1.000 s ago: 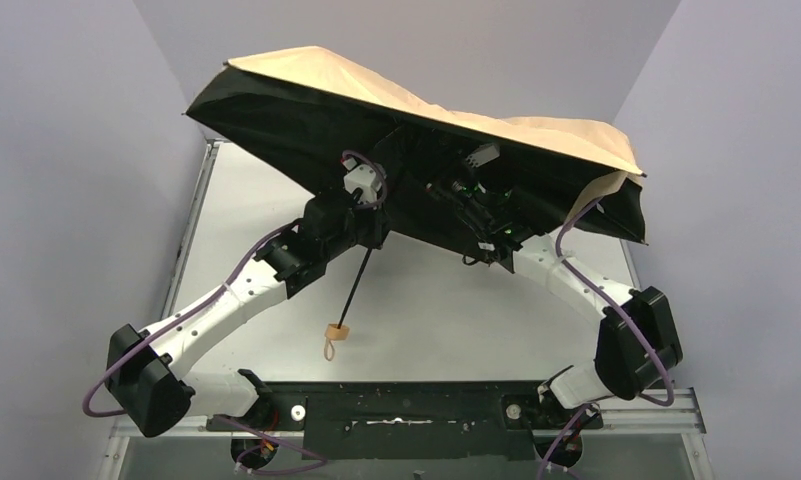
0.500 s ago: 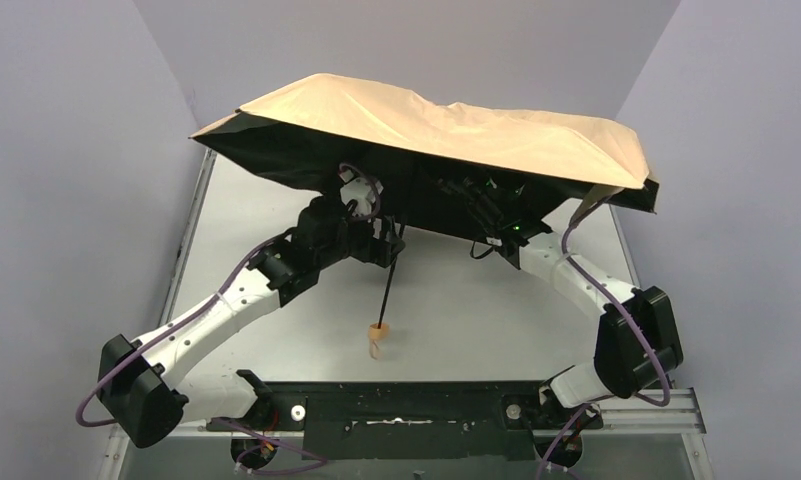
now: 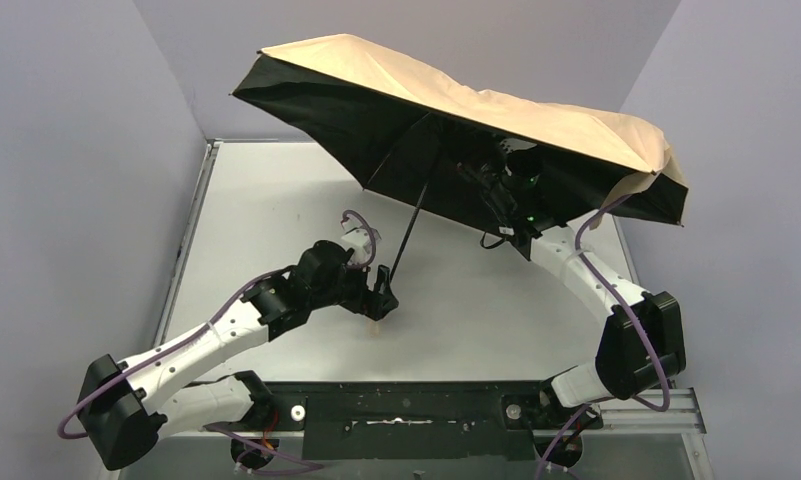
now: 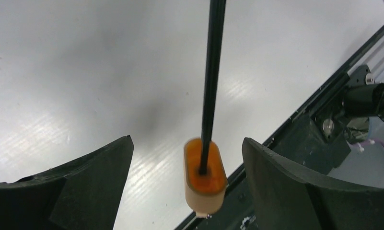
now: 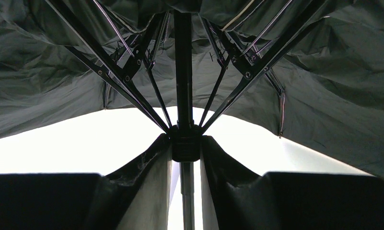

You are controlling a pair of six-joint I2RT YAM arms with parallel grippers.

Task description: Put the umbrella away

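Umbrella (image 3: pixel 456 95): wrinkled beige canopy (image 3: pixel 566 125), thin black shaft (image 4: pixel 213 72), oval handle (image 4: pixel 205 177)

From above, the canopy of the beige-tan fabric folding umbrella (image 3: pixel 456 95) hides the right hand (image 5: pixel 186 140) and the far right part of the white counter (image 3: pixel 276 200). In the left wrist view its small tan handle (image 4: pixel 205 177) is blurred and its thin black shaft (image 4: pixel 211 72) runs off the top edge. From above, the left hand (image 4: pixel 186 140) mostly covers that handle.

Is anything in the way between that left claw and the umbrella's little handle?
Nothing visible. The handle sits between the fingers of the open left gripper, touching neither.
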